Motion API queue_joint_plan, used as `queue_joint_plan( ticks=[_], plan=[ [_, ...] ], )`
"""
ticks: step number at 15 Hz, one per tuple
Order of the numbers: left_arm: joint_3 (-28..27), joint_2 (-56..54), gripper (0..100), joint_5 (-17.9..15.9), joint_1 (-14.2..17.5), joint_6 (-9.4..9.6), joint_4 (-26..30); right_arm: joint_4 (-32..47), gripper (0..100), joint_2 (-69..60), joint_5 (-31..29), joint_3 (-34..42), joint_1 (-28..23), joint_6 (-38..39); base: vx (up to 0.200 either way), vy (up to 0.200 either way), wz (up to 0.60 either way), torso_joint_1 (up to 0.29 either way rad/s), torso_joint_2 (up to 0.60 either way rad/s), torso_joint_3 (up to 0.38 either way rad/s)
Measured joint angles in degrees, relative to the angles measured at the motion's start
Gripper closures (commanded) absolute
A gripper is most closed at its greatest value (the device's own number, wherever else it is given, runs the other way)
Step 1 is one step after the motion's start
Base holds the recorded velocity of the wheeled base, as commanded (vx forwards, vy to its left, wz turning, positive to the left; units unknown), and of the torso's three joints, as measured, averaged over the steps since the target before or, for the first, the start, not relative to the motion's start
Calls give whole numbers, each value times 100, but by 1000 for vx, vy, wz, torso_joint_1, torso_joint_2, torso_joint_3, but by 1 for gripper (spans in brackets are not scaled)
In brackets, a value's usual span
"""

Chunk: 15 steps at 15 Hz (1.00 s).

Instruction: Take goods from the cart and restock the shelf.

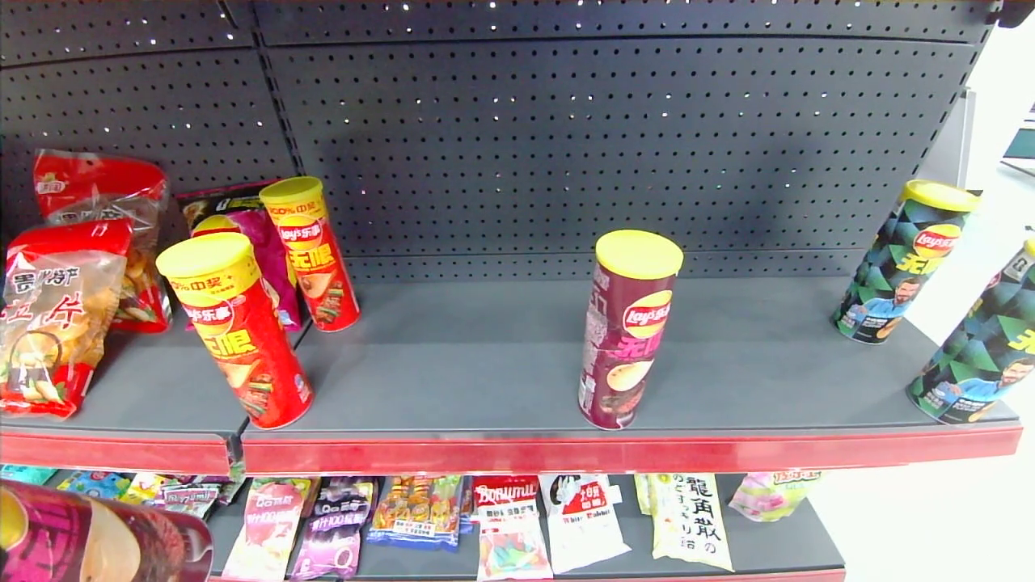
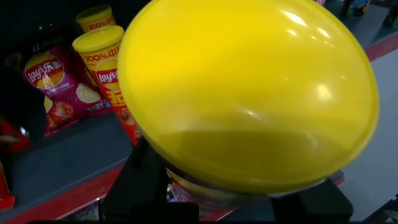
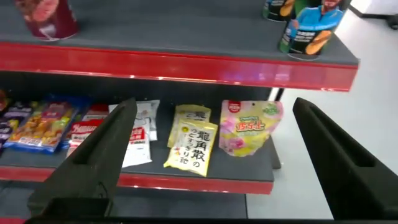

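A maroon chip can with a yellow lid lies tilted at the lower left of the head view, below the shelf's red front edge. My left gripper is shut on it, its dark fingers under the lid. A matching maroon can stands upright near the front of the grey shelf. My right gripper is open and holds nothing, in front of the lower shelf.
Two red cans and snack bags stand at the shelf's left. Two dark patterned cans stand at its right end. Candy packets lie on the lower shelf. Bare shelf lies on both sides of the maroon can.
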Motion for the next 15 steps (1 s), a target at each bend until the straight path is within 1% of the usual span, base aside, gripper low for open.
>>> queue_joint_plan(
  ticks=[3,5,9,15],
  plan=[
    [13,-56,100,-26,0,0,6,128,0,-279,-73,0,201,110,0,0,0,0,0,0],
    [41,-78,100,-83,0,9,15,143,0,-360,-189,0,226,318,0,0,0,0,0,0],
    [52,-69,100,-158,-5,9,22,145,0,-404,-307,10,236,369,0,0,0,0,0,0],
    [46,-44,100,-140,-5,11,20,148,0,-417,-310,10,239,358,0,0,-600,5,1,1]
  ],
)
